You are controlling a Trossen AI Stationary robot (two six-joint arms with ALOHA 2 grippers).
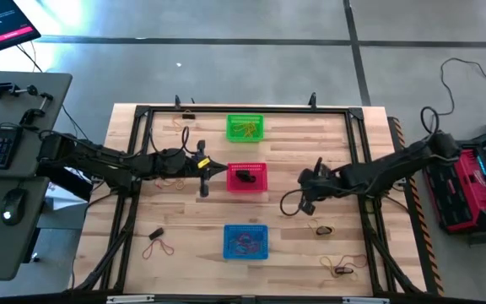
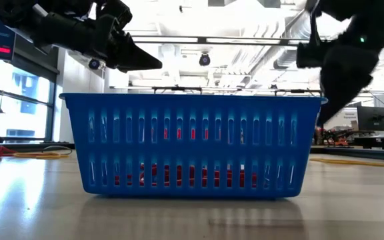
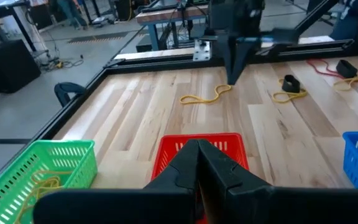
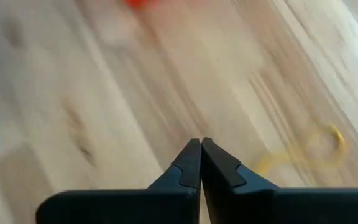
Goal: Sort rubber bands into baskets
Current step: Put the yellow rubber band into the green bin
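Note:
Three baskets stand in a row down the table's middle: green (image 1: pixel 245 127) at the far side with yellow rubber bands, red (image 1: pixel 247 177) with a black band, blue (image 1: pixel 245 241) nearest with red bands. My left gripper (image 3: pixel 199 147) is shut and empty, hovering level at the red basket's left rim (image 3: pixel 166 144). My right gripper (image 4: pixel 201 142) is shut and empty, pointing steeply down above bare wood right of the red basket (image 1: pixel 304 194). A yellow rubber band (image 4: pixel 309 152) lies on the wood close by it.
Loose rubber bands lie on the wood: red-orange and black ones near the left (image 1: pixel 157 247), a yellow one (image 1: pixel 173 180) under the left arm, and yellow and black ones near the right (image 1: pixel 323 228) and the front right (image 1: pixel 340 270). A black frame (image 1: pixel 357 127) borders the table.

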